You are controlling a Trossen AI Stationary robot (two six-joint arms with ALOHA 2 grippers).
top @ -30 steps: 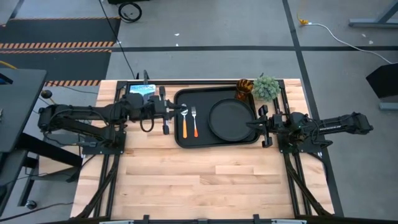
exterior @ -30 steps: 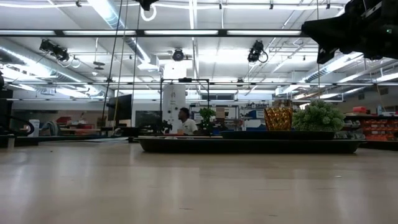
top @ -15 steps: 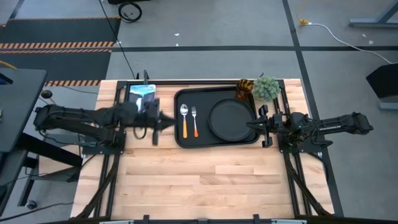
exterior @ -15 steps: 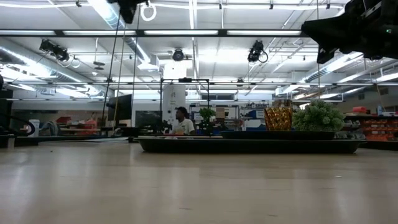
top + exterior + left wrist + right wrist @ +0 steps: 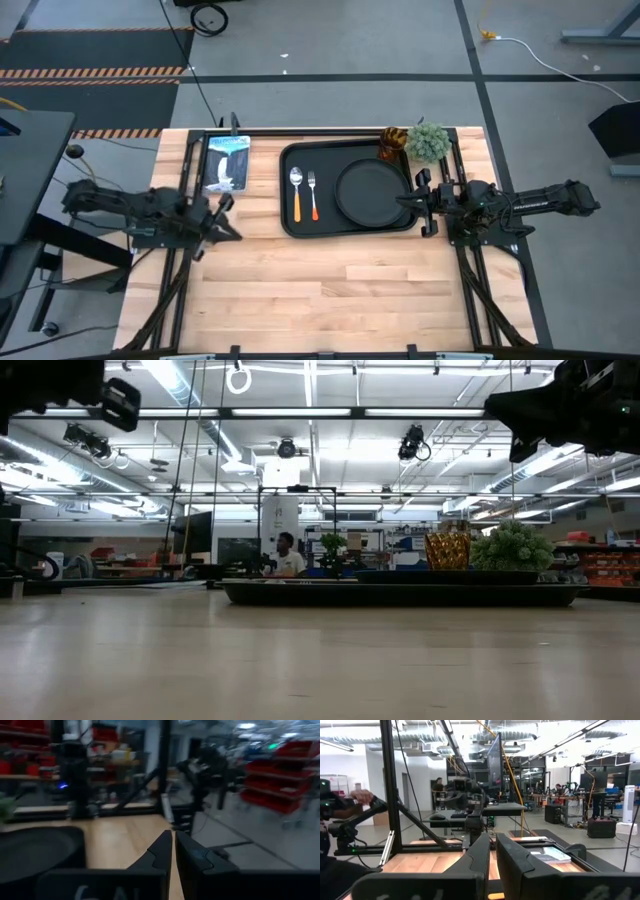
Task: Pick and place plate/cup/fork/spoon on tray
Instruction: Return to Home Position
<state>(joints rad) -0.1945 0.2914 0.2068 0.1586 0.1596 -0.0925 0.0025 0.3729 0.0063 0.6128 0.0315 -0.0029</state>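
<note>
The black tray (image 5: 290, 222) lies at the table's far middle. On it lie the round black plate (image 5: 372, 190) at the right, and the spoon (image 5: 296, 192) and the fork (image 5: 312, 194) side by side at the left, handles toward the near edge. The amber cup (image 5: 393, 143) stands at the tray's far right corner; it also shows in the low view (image 5: 447, 550). My left gripper (image 5: 228, 222) is shut and empty over the bare table left of the tray. My right gripper (image 5: 418, 205) is shut and empty at the tray's right edge.
A fuzzy green plant ball (image 5: 428, 142) stands beside the cup at the far right. A blue-white booklet (image 5: 226, 162) lies at the far left, beside the tray. The near half of the wooden table (image 5: 330, 290) is bare. A person shows far back in the low view (image 5: 286, 555).
My left gripper has drawn back from over the tray's left edge by the spoon, toward the table's left and near edges, and now sits over bare wood. The spoon, the fork and the other things lie as before.
</note>
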